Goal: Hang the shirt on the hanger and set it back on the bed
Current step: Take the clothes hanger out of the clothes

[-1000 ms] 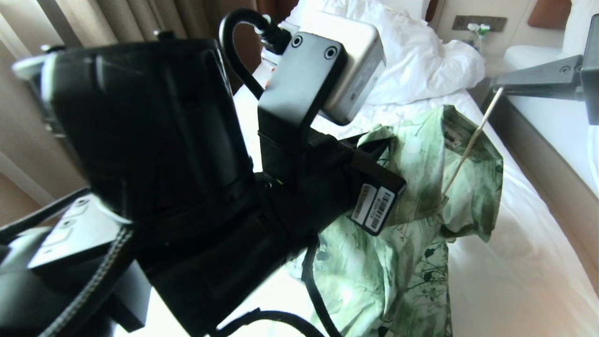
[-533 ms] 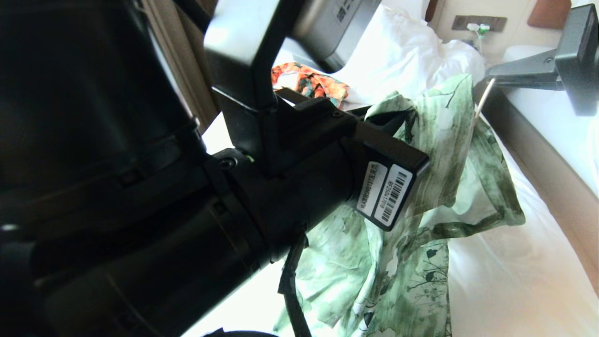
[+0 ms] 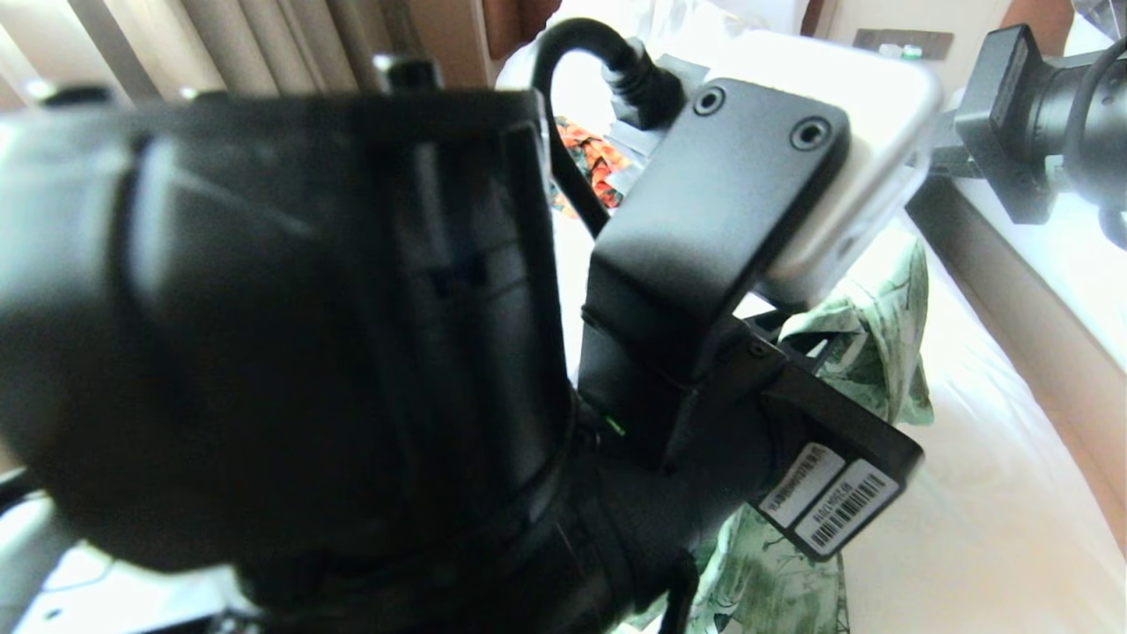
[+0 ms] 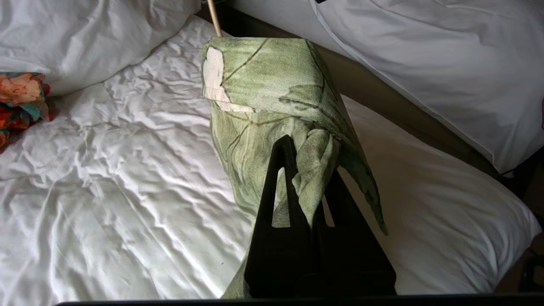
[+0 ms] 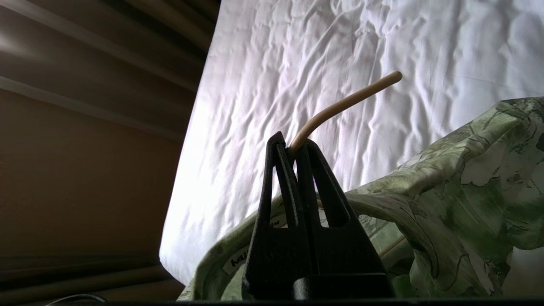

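The bed lies under the work, its white sheet wrinkled. Above it the shirt hangs lifted, draped over the hanger. The left gripper has its jaws pinched on a fold of shirt; the right gripper has its jaws clamped on the hanger's wire. The dressing step seems under way; next, probably, the cloth must be drawn over the remaining shoulder.

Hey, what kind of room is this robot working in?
Most likely a hotel-style twin bedroom: a bed with a wrinkled white sheet, a second white bed across a narrow aisle, and long curtains at the side.
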{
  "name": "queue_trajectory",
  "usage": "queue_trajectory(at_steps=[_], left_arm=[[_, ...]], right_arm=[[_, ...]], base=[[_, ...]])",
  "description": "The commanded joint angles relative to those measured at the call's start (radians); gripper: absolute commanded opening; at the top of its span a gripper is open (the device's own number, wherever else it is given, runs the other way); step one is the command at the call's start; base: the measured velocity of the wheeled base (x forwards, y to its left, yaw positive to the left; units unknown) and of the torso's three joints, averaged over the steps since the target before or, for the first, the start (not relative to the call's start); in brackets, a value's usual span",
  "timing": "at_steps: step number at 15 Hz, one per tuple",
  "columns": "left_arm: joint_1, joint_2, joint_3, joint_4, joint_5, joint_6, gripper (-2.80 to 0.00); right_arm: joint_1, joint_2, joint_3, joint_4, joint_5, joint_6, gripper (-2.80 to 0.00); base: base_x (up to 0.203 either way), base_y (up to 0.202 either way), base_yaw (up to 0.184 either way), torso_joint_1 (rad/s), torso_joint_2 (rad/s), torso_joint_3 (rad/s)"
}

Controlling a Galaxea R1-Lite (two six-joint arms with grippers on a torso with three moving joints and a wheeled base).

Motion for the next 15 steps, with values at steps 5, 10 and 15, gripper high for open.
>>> queue_trajectory(at_steps=[5,10,15], left_arm=[[0.014,0.04,-0.007,0.001,0.002,0.001,-2.8],[0.015,0.054,-0.038,0.05,0.003,0.004,-2.8],[0.032,0.087,-0.026,0.039,0.004,-0.017,0.0]], right_arm=[[0.001,-0.005,-0.013,-0.007,-0.001,0.004,-2.8],[0.008,-0.028,-0.008,-0.004,0.002,0.024,-2.8],[0.008,-0.039,-0.011,-0.005,0.004,0.025,-2.8]], base=[[0.0,0.0,0.0,0.0,0.0,0.0],[0.0,0.0,0.0,0.0,0.0,0.0],[0.0,0.0,0.0,0.0,0.0,0.0]])
